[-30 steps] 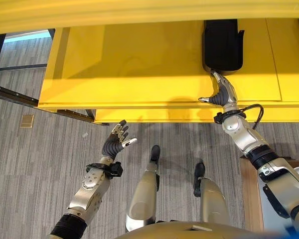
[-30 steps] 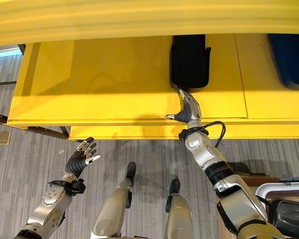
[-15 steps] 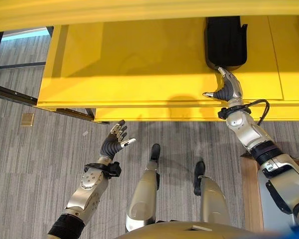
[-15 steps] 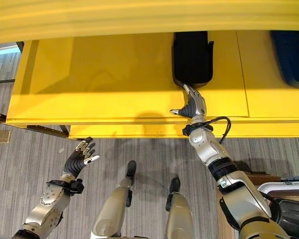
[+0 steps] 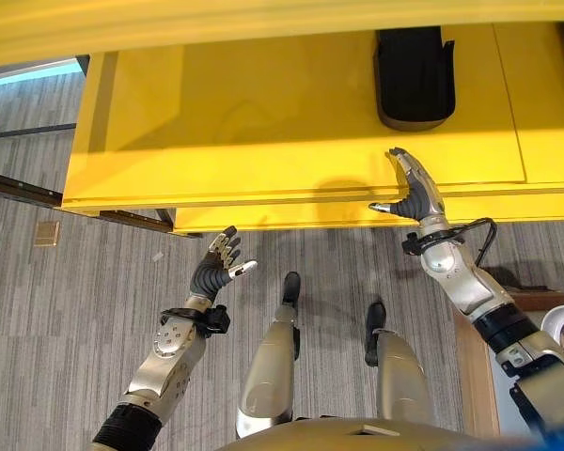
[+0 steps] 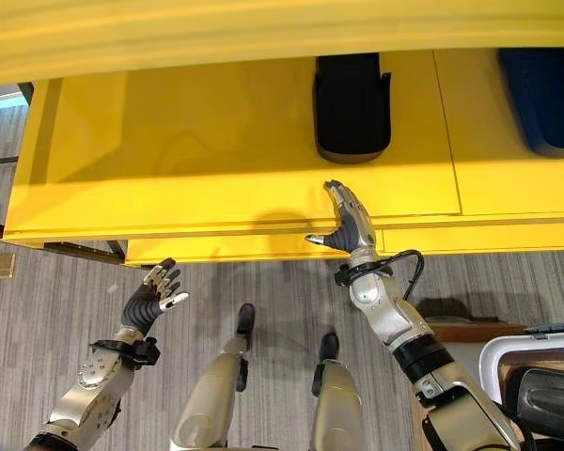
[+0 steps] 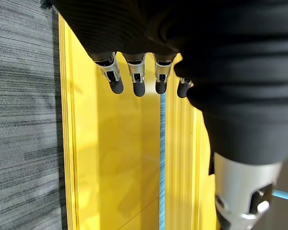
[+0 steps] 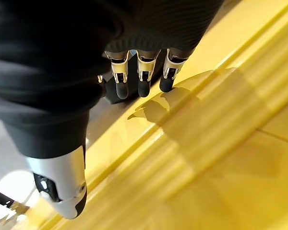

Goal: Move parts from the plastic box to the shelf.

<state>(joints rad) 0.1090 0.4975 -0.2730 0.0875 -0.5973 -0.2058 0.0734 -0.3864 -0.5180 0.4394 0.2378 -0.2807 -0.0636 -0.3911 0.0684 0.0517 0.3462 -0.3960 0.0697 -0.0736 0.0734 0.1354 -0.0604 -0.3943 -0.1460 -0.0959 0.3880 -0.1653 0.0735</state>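
Note:
A black moulded part [image 5: 414,80] lies flat on the yellow shelf [image 5: 244,122], toward its back and right of centre. My right hand [image 5: 414,193] hovers open over the shelf's front edge, a short way in front of the part and not touching it. In the right wrist view its fingers [image 8: 141,79] are straight above the yellow surface and hold nothing. Over the grey floor, in front of the shelf, my left hand [image 5: 216,271] is raised and open; the left wrist view shows its fingers [image 7: 134,81] relaxed and empty.
A blue part [image 6: 545,94] lies on the shelf further right. The white-rimmed plastic box [image 6: 493,362] stands at the lower right with a dark part [image 6: 550,404] inside. A yellow upper board [image 5: 263,19] overhangs the shelf's back. A dark frame [image 5: 19,188] runs at the left.
My right hand has drawn back from the black part's near end to the shelf's front edge. The part stays on the shelf. The left hand has held still.

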